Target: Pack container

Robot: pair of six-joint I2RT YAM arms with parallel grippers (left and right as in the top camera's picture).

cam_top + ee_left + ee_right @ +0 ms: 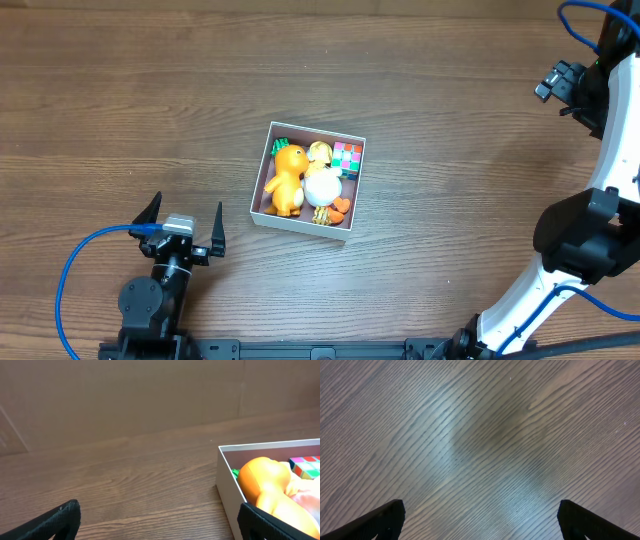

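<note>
The container (296, 226) sits mid-table (450, 80), already crowded with an orange toy (287, 180), a white toy (322, 185) and a coloured cube (348, 157). The left fingers (216, 232) are spread wide and empty near its lower-left corner. The right fingers (380, 522), equally wide, hang over bare wood well away. A low sweep could catch the thin wall and shove the box. Only the left wrist view shows the orange toy rising above the rim; only the overhead shows everything inside.
</note>
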